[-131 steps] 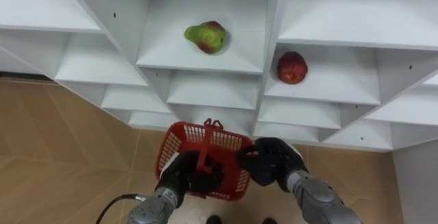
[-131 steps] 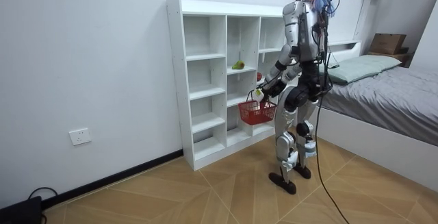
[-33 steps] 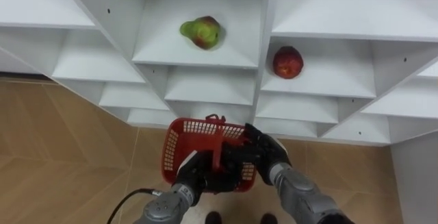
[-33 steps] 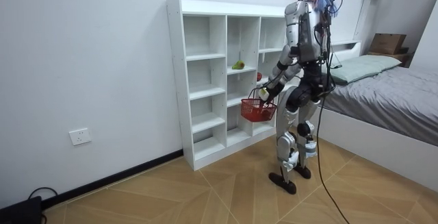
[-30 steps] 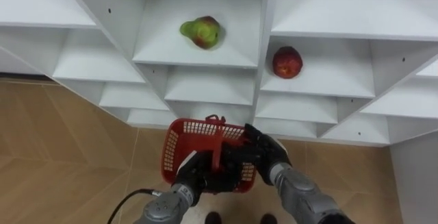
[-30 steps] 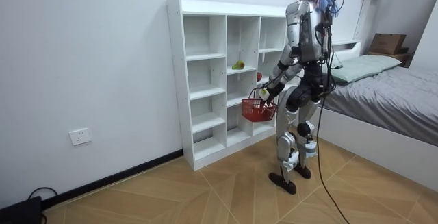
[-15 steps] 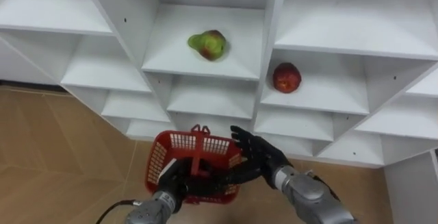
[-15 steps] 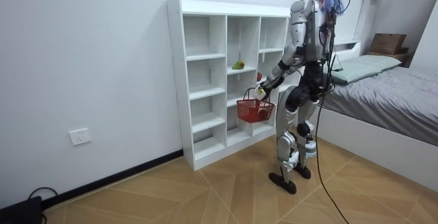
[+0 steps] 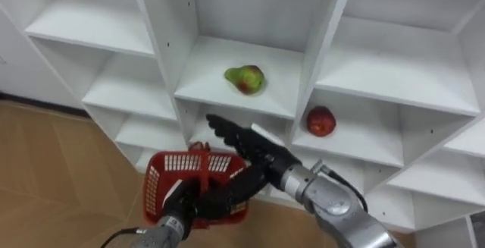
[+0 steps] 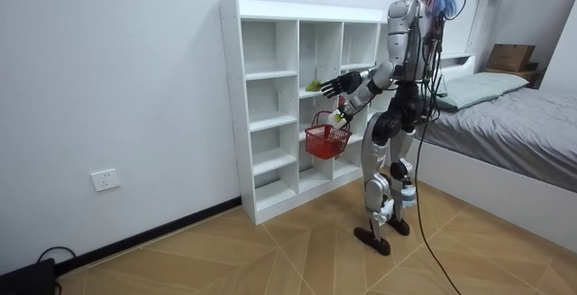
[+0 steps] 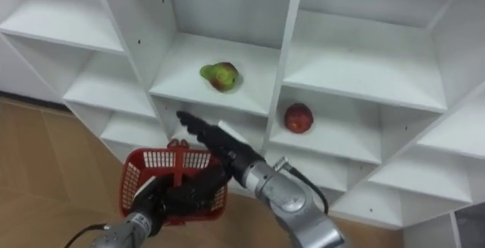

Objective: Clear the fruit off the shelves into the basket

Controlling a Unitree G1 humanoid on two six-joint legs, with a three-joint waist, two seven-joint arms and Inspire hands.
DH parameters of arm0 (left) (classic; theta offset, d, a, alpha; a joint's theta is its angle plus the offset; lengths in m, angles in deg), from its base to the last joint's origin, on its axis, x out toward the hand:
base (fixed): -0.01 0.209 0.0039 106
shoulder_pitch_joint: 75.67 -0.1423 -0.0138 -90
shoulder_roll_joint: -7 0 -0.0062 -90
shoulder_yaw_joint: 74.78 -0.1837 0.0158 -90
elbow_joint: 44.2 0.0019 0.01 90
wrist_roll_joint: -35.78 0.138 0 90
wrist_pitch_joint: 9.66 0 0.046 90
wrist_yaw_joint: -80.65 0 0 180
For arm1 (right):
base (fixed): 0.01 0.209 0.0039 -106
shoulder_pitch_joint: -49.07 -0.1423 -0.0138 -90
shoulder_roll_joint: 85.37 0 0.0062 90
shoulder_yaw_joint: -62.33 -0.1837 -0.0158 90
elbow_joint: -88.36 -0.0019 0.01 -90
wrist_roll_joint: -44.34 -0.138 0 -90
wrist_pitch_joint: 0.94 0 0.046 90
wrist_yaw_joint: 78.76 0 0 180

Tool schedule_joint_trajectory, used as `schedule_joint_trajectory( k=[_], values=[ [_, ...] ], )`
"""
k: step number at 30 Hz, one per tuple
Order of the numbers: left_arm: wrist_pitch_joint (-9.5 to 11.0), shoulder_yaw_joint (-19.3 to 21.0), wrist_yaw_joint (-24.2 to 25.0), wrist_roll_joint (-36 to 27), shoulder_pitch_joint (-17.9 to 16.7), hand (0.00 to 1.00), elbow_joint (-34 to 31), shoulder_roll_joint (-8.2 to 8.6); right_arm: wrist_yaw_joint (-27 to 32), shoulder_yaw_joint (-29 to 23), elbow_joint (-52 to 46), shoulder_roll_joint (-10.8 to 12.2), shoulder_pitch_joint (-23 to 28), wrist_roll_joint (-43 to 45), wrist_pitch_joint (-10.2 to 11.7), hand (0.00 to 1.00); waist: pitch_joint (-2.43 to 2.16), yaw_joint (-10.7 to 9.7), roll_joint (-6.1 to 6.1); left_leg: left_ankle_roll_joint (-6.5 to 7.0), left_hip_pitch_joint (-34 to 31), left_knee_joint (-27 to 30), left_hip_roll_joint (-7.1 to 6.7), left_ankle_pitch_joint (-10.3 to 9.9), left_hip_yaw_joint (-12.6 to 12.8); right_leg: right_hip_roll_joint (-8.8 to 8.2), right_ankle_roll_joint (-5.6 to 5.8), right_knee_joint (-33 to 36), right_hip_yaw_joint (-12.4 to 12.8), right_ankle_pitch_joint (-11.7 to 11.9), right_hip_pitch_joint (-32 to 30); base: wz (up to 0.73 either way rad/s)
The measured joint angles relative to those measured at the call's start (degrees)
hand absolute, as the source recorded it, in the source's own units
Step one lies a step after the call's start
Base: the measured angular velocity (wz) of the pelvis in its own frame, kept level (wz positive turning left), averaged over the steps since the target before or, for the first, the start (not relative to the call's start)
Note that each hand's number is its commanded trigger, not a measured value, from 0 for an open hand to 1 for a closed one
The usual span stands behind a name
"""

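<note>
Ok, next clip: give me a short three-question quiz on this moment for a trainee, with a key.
1. Which hand holds the red basket by its handle?
2. True or false: the right hand is curled round the green fruit.
3. Where is the red fruit? A) right beside the green fruit B) in the compartment to the robot's right of it, a shelf lower C) in the basket
Key: 1 the left hand; 2 false, its fingers are straight and short of the fruit; 3 B.
</note>
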Motion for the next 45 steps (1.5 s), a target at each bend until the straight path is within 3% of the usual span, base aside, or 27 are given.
schedule_joint_trajectory(
  k=[5,11,14,17,21,25,27,29,32,34,41,45],
  values=[
    [0.0,2.2,-0.8,0.7,-1.0,1.00,0.6,-0.06,0.1,-0.2,-4.2,-0.3,-0.1,0.8,0.0,0.00,0.18,0.4,-1.10,0.04,2.3,-1.1,-0.25,0.0,-0.3,0.18,0.32,-0.2,0.0,-0.2,2.0,0.02],
    [0.0,5.5,0.8,4.5,-4.0,1.00,0.6,-0.01,-0.2,-1.3,-8.7,-0.3,-0.2,3.6,0.0,0.00,0.11,2.9,-1.42,0.10,3.9,-1.5,-0.33,-0.1,-0.8,0.19,0.44,-1.0,-0.2,-0.3,3.9,0.03],
    [0.0,6.7,1.7,5.0,-4.7,1.00,1.3,-0.22,0.3,-2.7,-9.5,-0.4,-0.5,4.6,0.0,0.00,0.22,2.9,-1.83,0.11,4.7,-1.4,-0.55,-0.1,-1.6,-0.15,0.54,-1.0,-1.5,-0.4,5.2,0.17],
    [0.0,8.2,2.2,5.8,-5.3,1.00,1.8,-0.93,1.6,-4.9,-11.3,-0.6,-0.8,6.8,0.1,0.00,0.32,3.0,-2.93,0.12,4.8,-1.4,-0.71,-0.1,-2.4,-0.09,0.69,-1.1,-1.5,-0.7,5.8,0.12],
    [0.0,10.0,3.3,9.7,-6.6,1.00,1.7,-2.02,5.7,-7.3,-11.4,-0.9,-1.4,6.7,0.2,0.00,0.02,3.1,-4.30,0.13,5.1,-1.0,-0.83,-0.2,-3.0,-0.02,0.68,-1.1,-1.6,-0.7,6.5,0.06],
    [0.0,10.4,3.8,11.2,-7.1,1.00,1.6,-2.49,8.7,-8.7,-11.4,-1.3,-2.5,6.4,0.2,0.00,0.31,3.1,-4.86,0.03,5.4,-0.4,-0.91,-0.6,-3.9,0.21,0.68,-1.9,-1.9,-0.7,7.8,0.11],
    [0.0,10.6,4.1,11.1,-7.1,1.00,0.8,-2.84,9.9,-10.3,-11.4,-2.5,-2.8,4.3,0.2,0.00,0.49,3.0,-5.80,0.00,5.3,0.1,-1.52,-0.7,-5.2,0.09,0.73,-2.0,-3.1,-0.8,8.5,0.27],
    [0.0,11.0,4.4,11.2,-7.2,1.00,0.6,-2.98,10.5,-11.4,-11.3,-3.2,-2.8,3.0,0.2,0.00,0.40,3.5,-6.59,0.00,5.7,0.1,-1.54,-0.7,-5.3,0.14,0.74,-2.2,-3.0,-0.8,8.7,0.09],
    [0.0,11.3,4.5,11.2,-7.9,1.00,0.6,-3.91,12.0,-12.4,-9.3,-3.7,-2.8,0.5,0.7,0.00,0.76,4.1,-7.66,-0.02,6.1,0.7,-1.55,-1.0,-5.8,0.33,0.72,-2.8,-3.2,-0.7,10.0,0.05],
    [0.0,12.2,5.3,12.0,-8.5,1.00,0.6,-3.86,12.4,-13.3,-7.2,-3.7,-2.8,0.4,0.8,0.00,0.49,4.1,-8.28,-0.07,5.4,1.4,-1.58,-1.6,-6.5,0.40,0.73,-2.8,-3.9,-0.7,10.0,0.17],
    [-0.3,13.3,6.3,13.7,-9.7,1.00,0.1,-4.11,14.3,-14.3,1.7,-4.6,-3.6,-0.3,0.8,0.00,0.15,4.9,-9.54,-0.06,4.3,2.7,-1.63,-2.0,-7.8,0.44,0.78,-2.8,-5.5,-0.7,10.0,0.12],
    [-0.5,14.5,7.1,14.7,-10.8,1.00,-3.1,-4.37,15.9,-15.7,6.1,-4.7,-5.7,-2.6,0.8,0.00,0.37,4.6,-9.99,-0.21,3.5,3.7,-1.65,-2.3,-8.8,0.63,0.78,-2.9,-5.7,-0.7,10.0,0.07]
  ],
)
